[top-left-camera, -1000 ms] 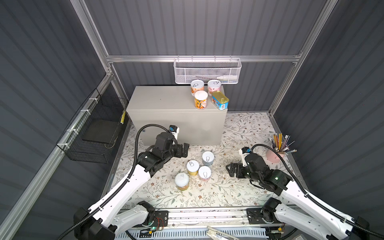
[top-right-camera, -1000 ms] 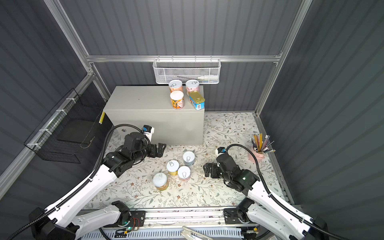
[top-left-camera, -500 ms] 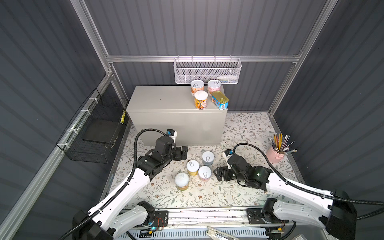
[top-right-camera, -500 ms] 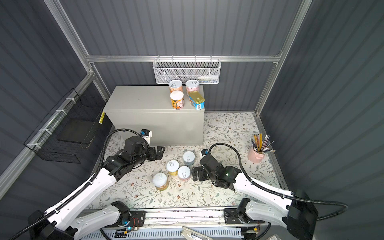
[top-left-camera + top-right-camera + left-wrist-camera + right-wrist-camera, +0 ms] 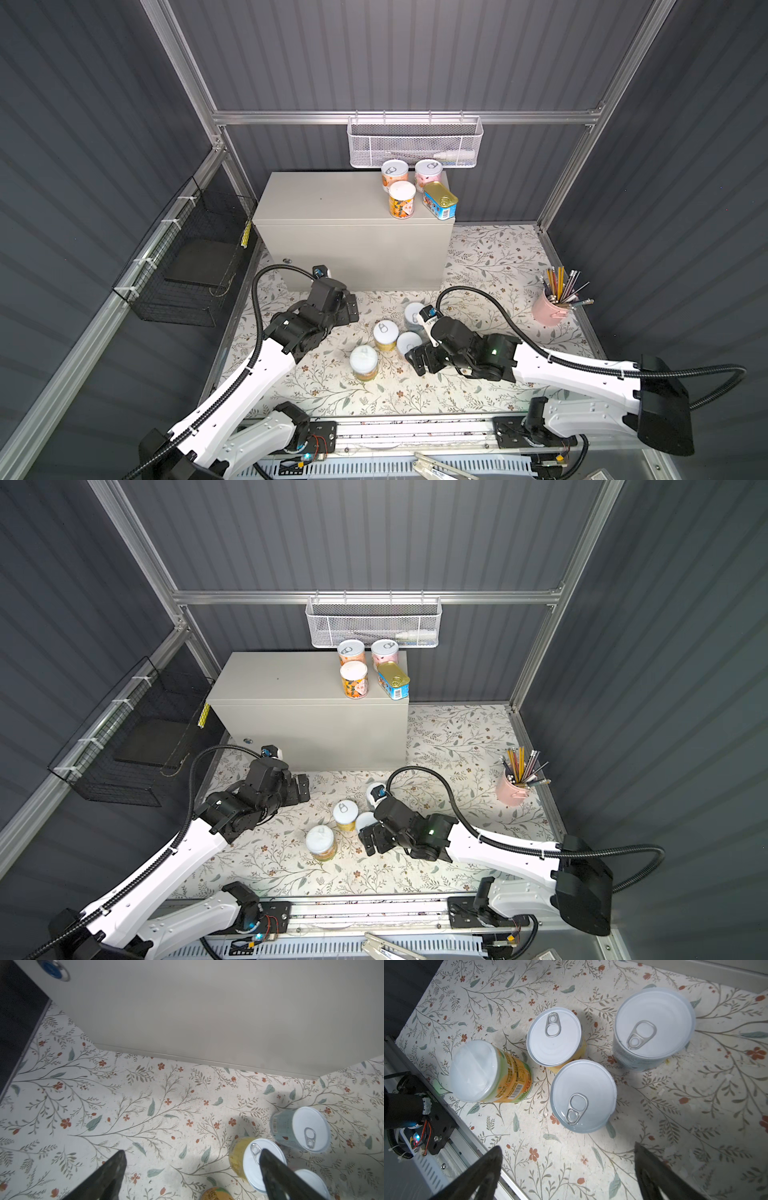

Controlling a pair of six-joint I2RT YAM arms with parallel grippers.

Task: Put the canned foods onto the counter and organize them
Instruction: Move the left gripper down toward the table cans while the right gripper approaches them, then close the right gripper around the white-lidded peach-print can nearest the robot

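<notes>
Right gripper (image 5: 417,359) has swung in toward the four cans standing in front of the large beige-grey metal counter (image 5: 332,199). Left gripper (image 5: 351,309) has also shifted and come down a little. Both sets of jaws are spread wide and hold nothing.

The right gripper sits low over the floral-print mat (image 5: 478,257), just beside the silver pull-tab can with hidden label (image 5: 583,1095). The left gripper hovers close to the counter's front face, apart from the cans.

Mat cans, going outward from the counter:
- pale-blue-labelled pull-tab can (image 5: 413,311)
- yellow-labelled pull-tab can (image 5: 385,332)
- the hidden-label can
- tall white-capped orange-labelled can (image 5: 363,363)

All four stand upright, long axis vertical, lids up.

On the counter's right end, an orange-labelled pull-tab can (image 5: 394,174) and a pink-labelled pull-tab can (image 5: 428,171) stand at the back edge. A white-lidded orange-patterned can (image 5: 402,201) stands in front of them. All three are upright. The rectangular gold-topped blue tin (image 5: 439,201) lies flat by the counter's right front corner, gold face up. Its long axis runs back-to-front, skewed toward that corner.
</notes>
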